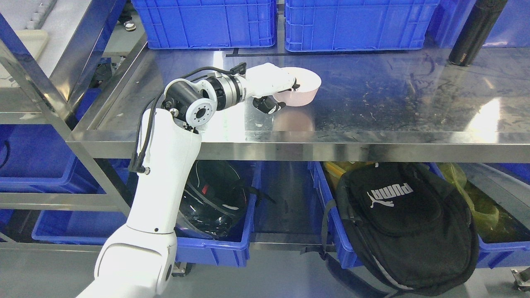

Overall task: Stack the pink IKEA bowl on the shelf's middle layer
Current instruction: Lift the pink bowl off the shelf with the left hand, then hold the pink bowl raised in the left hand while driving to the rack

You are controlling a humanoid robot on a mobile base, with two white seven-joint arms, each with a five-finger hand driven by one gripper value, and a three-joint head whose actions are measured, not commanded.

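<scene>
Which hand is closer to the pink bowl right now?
Left. The left hand grips the pink bowl at its near-left rim, just above the steel shelf. The right hand is out of view.

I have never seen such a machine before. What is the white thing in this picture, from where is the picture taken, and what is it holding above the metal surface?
The white thing is the left arm of a humanoid robot, coming in from the lower left. The picture is taken by a camera on the robot's head, looking down at a steel shelf. At the arm's end is the left hand, and its fingers grip the near rim of a pink bowl just above the shelf. Behind it stand two blue crates, and a black bottle is at the right. On the level below are blue bins, a black helmet and a black backpack. The right arm is not visible.
</scene>
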